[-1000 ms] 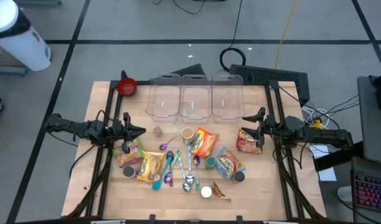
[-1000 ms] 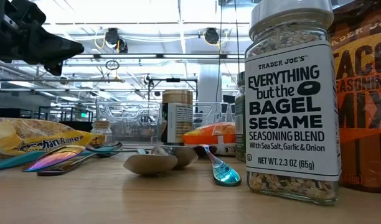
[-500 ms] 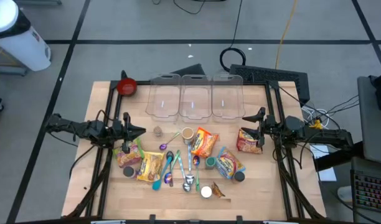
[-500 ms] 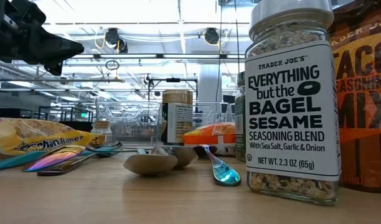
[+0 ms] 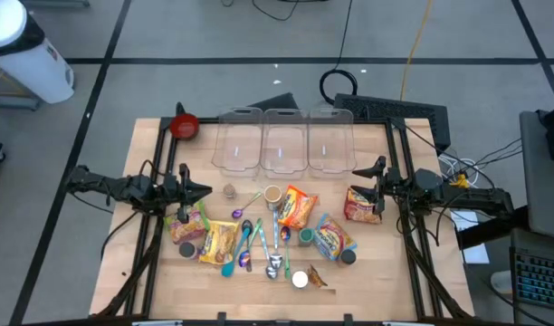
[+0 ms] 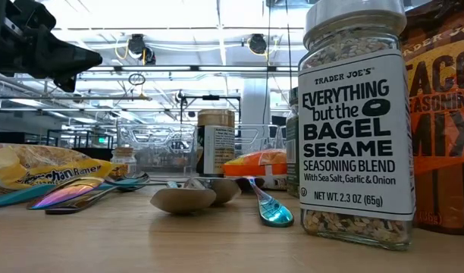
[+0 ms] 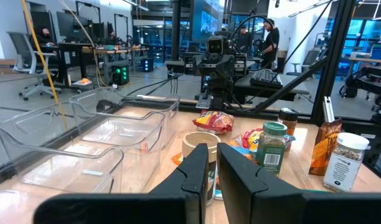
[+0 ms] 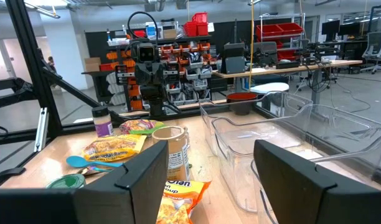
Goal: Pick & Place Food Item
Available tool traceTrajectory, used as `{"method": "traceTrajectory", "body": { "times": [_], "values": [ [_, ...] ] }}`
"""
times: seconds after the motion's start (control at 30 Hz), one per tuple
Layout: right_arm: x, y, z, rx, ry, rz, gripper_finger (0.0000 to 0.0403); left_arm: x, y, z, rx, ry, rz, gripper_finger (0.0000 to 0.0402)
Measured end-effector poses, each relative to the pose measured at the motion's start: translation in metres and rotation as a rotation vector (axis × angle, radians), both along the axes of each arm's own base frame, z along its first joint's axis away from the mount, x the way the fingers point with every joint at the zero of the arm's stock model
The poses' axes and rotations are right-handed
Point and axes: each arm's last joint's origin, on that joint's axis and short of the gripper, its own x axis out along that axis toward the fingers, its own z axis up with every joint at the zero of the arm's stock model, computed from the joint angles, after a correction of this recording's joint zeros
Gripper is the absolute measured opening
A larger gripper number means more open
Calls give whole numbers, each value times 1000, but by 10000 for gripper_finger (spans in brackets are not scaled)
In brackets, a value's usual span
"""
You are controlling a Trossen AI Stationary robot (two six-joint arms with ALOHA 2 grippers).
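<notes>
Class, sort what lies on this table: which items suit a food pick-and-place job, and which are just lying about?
Job items:
- orange snack packets
- yellow noodle packet
- three clear plastic bins
- glass seasoning jar

Lying about:
- coloured metallic spoons
- red bowl

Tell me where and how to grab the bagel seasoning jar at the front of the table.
Grip the Everything but the Bagel jar across its glass body, just under the white cap. It stands upright, so come from above; the taco seasoning pouch crowds one side.

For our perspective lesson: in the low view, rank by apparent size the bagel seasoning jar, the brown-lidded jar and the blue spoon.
1. Bagel seasoning jar, nearest the camera, so it looms.
2. Brown-lidded jar, farther back.
3. Blue spoon.
</notes>
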Motion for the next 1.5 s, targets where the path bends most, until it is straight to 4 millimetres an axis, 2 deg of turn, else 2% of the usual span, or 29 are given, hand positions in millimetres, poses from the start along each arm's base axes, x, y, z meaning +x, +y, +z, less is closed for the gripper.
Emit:
{"method": "traceTrajectory", "body": {
  "times": [1.03,1.2,1.37,1.5],
  "values": [
    [0,0,0,0,-1,0,232,0,0,0,0,-2,1,40],
    [0,0,0,0,-1,0,232,-1,0,9,11,-91,1,40],
    [0,0,0,0,-1,0,232,-3,0,19,-144,-206,-25,40],
    [0,0,0,0,-1,0,232,-3,1,20,-218,-224,-34,40]
  ]
}}
